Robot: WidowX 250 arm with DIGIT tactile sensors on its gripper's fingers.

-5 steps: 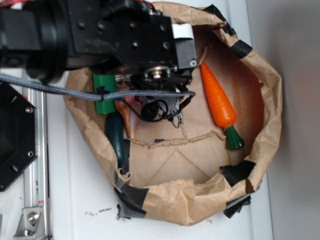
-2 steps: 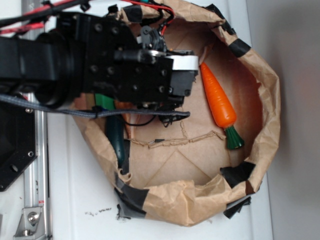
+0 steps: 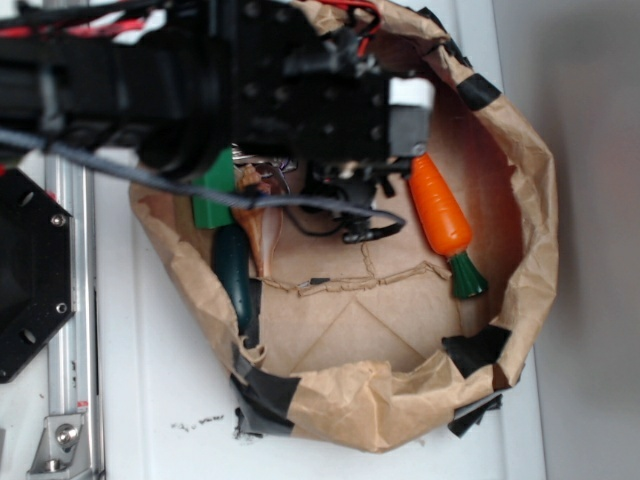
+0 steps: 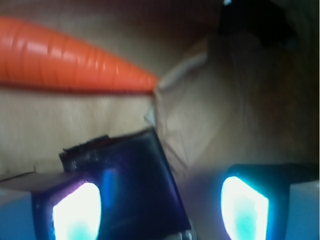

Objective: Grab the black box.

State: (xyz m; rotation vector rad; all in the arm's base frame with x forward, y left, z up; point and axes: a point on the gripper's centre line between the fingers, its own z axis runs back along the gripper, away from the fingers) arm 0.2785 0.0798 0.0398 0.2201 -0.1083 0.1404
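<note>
In the wrist view the black box (image 4: 132, 185) is dark, flat and shiny. It lies on the brown paper between my gripper's (image 4: 160, 210) two glowing pads. It sits close against the left pad (image 4: 75, 212), with a gap to the right pad (image 4: 245, 207). The jaws stand open. The orange carrot's tip (image 4: 75, 62) lies just beyond the box. In the exterior view the black arm (image 3: 300, 100) covers the box and the fingers. The carrot (image 3: 440, 210) lies right of the arm.
Everything lies in a crumpled paper bag (image 3: 520, 200) with black tape on its rim. A green block (image 3: 212, 195) and a dark green vegetable (image 3: 232, 272) lie at its left wall. A black hexagonal plate (image 3: 30, 290) is outside, far left.
The arm has moved right and toward the back of the bag, closer to the carrot's tip. It now covers the carrot's top end.
</note>
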